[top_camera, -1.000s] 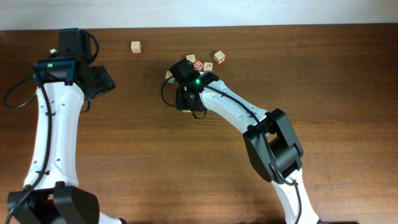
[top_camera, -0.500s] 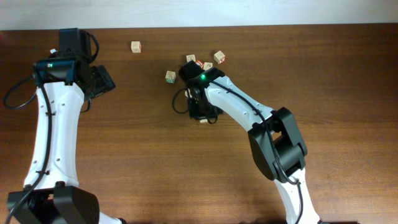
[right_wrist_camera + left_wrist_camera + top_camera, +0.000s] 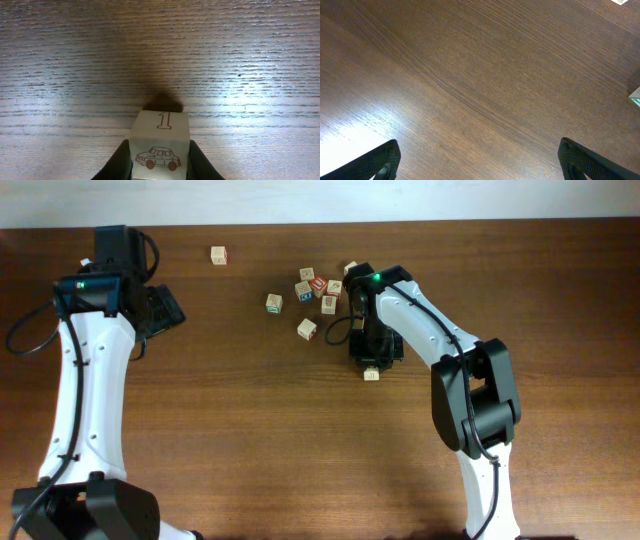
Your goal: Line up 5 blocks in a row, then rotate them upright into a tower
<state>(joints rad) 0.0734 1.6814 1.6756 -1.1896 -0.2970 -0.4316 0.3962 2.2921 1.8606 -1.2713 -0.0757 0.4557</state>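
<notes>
Robot lab or test bench, tabletop manipulation rig.
A white-and-black left arm and a matching right arm stand at a bare dark wood table. Loose black cables loop off the left arm, and a green status light glows on the right one. The only props are small printed wooden toy blocks, scattered on the tabletop. A plain pale wall runs along the far edge. The lighting is even, and the view from above is fixed like a recording setup's.
</notes>
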